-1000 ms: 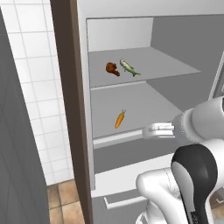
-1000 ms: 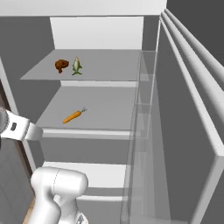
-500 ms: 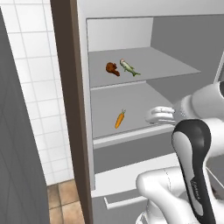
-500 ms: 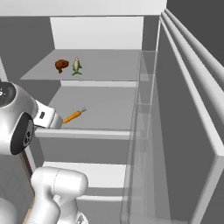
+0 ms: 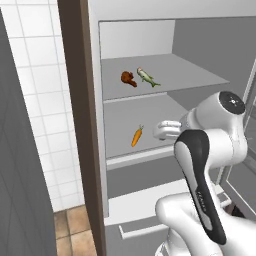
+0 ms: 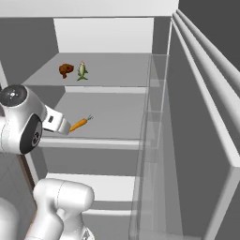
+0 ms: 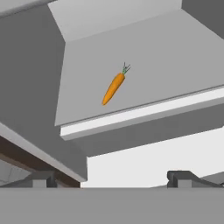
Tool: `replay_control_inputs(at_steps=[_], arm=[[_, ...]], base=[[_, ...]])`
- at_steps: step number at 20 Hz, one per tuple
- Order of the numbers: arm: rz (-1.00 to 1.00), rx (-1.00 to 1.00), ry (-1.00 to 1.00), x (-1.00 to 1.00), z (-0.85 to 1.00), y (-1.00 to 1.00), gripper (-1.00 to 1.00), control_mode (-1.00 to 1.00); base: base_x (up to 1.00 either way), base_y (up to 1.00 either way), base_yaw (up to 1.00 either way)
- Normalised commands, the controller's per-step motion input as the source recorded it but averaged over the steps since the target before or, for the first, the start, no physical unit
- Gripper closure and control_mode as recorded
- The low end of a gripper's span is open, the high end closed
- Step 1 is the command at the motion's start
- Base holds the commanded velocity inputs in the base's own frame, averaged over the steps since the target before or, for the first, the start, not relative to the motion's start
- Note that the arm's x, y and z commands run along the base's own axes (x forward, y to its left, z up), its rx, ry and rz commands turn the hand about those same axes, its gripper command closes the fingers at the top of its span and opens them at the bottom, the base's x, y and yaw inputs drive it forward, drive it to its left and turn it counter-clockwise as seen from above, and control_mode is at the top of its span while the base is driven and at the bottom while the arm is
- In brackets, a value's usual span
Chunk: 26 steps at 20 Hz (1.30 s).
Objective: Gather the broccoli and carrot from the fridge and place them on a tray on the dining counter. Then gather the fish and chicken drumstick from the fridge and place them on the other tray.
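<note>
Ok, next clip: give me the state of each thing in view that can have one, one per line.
fridge: open, shelves exposed.
carrot: lying flat on the middle shelf, untouched.
chicken drumstick: lying on the upper shelf, beside the fish.
fish: lying on the upper shelf, untouched.
gripper: open, empty, in front of the shelf edge, short of the carrot.
</note>
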Motion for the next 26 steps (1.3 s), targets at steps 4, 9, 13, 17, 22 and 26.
replay_control_inputs(at_steps=[4, 9, 13, 17, 22, 26], arm=[[0.0, -0.05, 0.04, 0.31, -0.39, 0.21, -1.0, -1.0], [-0.01, -0.01, 0.06, 0.48, -0.23, 0.18, -1.0, -1.0], [0.0, 0.0, 0.07, 0.53, -0.18, 0.09, -1.0, -1.0], [0.0, 0.0, 0.07, 0.45, -0.23, 0.01, -1.0, -1.0], [0.0, 0.0, 0.08, 0.4, -0.3, 0.0, -1.0, -1.0], [0.0, -0.01, 0.08, 0.4, -0.37, 0.0, -1.0, -1.0]], base=[[0.0, 0.0, 0.0], [0.0, 0.0, 0.0], [0.0, 0.0, 0.0], [0.0, 0.0, 0.0], [0.0, 0.0, 0.0], [0.0, 0.0, 0.0]])
